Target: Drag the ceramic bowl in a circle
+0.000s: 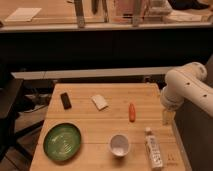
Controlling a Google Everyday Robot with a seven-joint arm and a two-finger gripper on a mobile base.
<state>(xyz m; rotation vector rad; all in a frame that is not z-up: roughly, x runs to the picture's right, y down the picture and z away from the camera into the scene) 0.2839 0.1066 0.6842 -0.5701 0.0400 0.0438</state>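
The ceramic bowl (62,141) is a wide, shallow, glossy green dish with pale streaks inside. It sits at the front left of the wooden table (100,125). My white arm (187,90) comes in from the right. My gripper (168,117) hangs below it at the table's right edge, far from the bowl and well to its right. Nothing is seen in the gripper.
A small white cup (119,145) stands front centre, right of the bowl. A bottle (153,148) lies at the front right. An orange carrot (132,112), a white packet (99,102) and a black object (65,100) lie farther back. A dark chair (10,107) stands at left.
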